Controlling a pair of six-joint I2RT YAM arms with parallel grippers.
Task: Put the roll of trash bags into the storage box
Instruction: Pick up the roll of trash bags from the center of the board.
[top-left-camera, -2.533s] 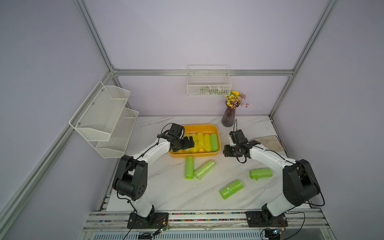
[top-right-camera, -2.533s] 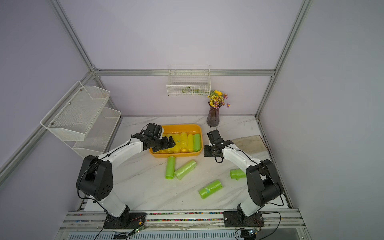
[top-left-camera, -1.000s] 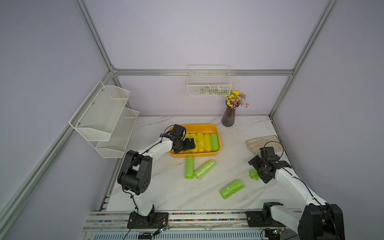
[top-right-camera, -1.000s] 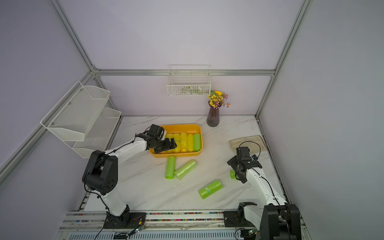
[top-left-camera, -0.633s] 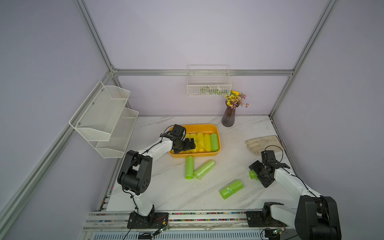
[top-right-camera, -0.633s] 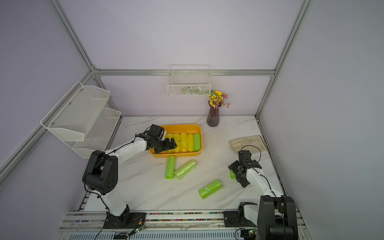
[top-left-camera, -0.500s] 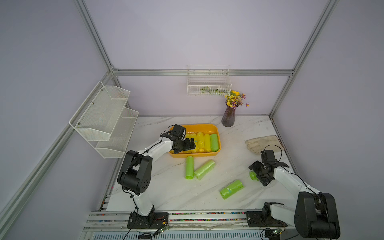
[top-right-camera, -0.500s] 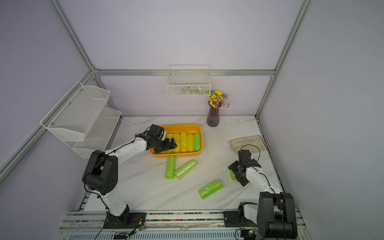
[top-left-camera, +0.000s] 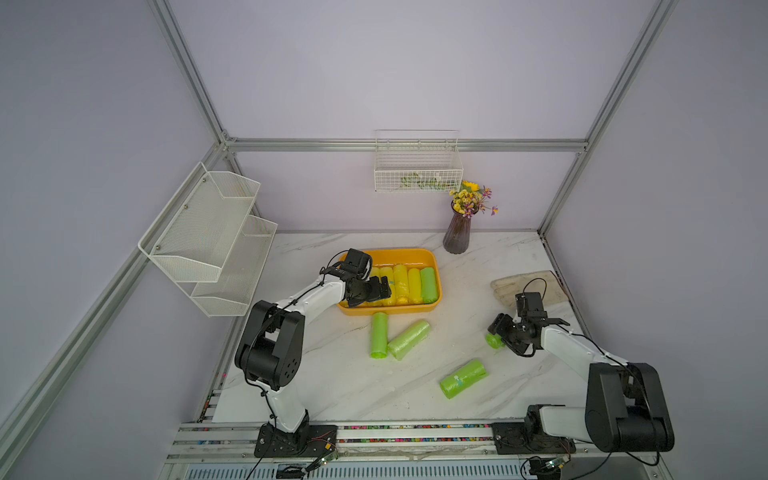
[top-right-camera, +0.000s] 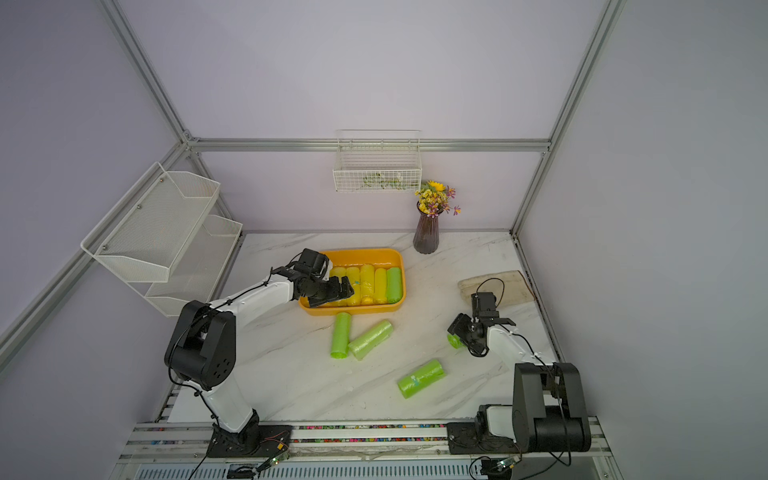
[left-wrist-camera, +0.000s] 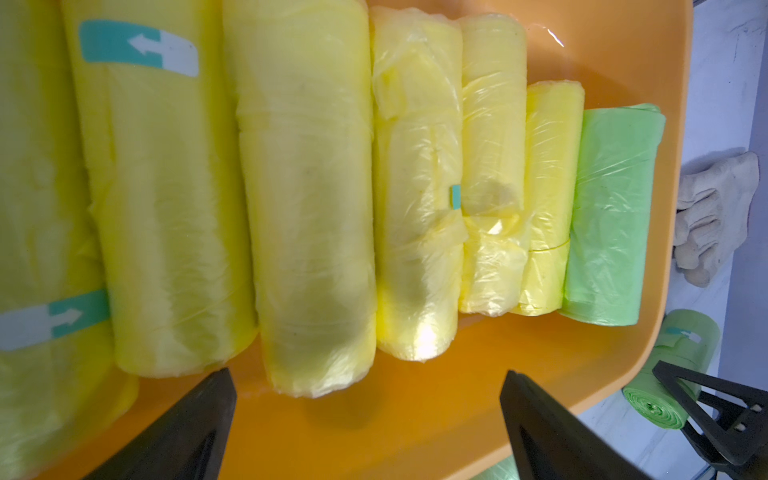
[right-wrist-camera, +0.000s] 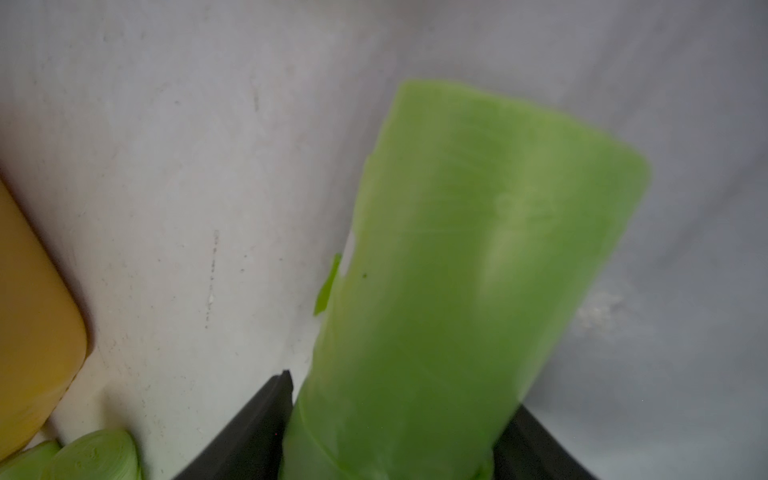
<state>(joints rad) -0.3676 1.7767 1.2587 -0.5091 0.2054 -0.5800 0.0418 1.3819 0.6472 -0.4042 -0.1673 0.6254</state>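
Note:
The orange-yellow storage box (top-left-camera: 432, 257) (top-right-camera: 400, 258) holds several yellow rolls and one green roll (top-left-camera: 429, 284). My left gripper (top-left-camera: 384, 289) (left-wrist-camera: 368, 374) hangs open over the box's near left part, with nothing gripped between its fingers. At the right of the table, my right gripper (top-left-camera: 498, 332) (right-wrist-camera: 403, 390) is shut on a green roll of trash bags (right-wrist-camera: 478, 249) (top-left-camera: 493, 341) (top-right-camera: 454, 341). Both fingers press its sides. The arm hides most of this roll in both top views.
Three more green rolls lie on the marble table: two side by side (top-left-camera: 379, 334) (top-left-camera: 408, 338) in front of the box, and one (top-left-camera: 463, 378) nearer the front. A beige cloth (top-left-camera: 523, 286), a flower vase (top-left-camera: 456, 237), a wire basket (top-left-camera: 417, 170) and a mesh shelf (top-left-camera: 212, 232) surround the area.
My right arm swung from beside the box to the green roll at the right, and its jaws closed in on it. The left gripper stayed open over the box.

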